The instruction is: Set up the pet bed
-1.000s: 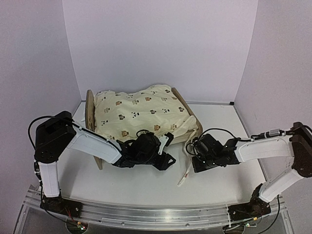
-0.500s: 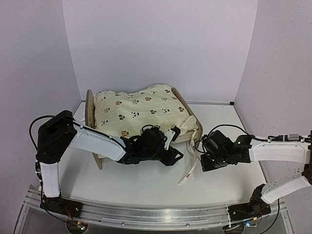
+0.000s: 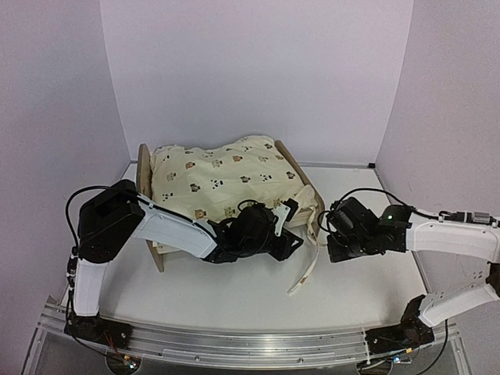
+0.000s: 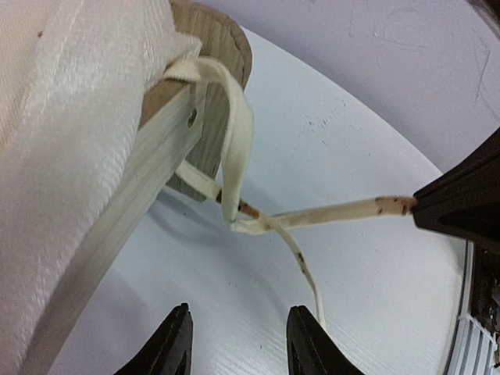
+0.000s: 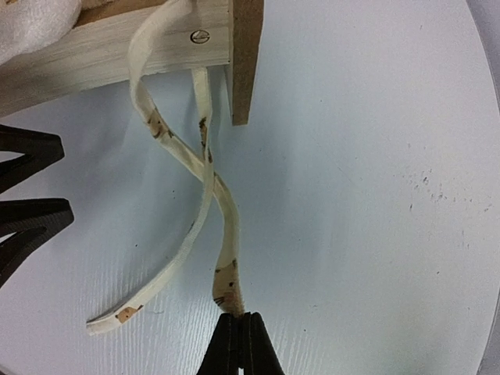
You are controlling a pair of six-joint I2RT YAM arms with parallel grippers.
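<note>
Pet bed at the table's 11 o'clock, with both grippers at its near right corner.
The table [image 3: 351, 281] carries the pet bed [image 3: 145, 168], its base hidden under a quilt [image 3: 219, 180]. The left gripper [image 4: 240, 342] hangs partly spread and empty. At its 3 o'clock, the right gripper [image 5: 238, 322] pinches one tie [image 5: 228, 258]. The loose tie [image 5: 168, 277] crosses over the held one.
</note>
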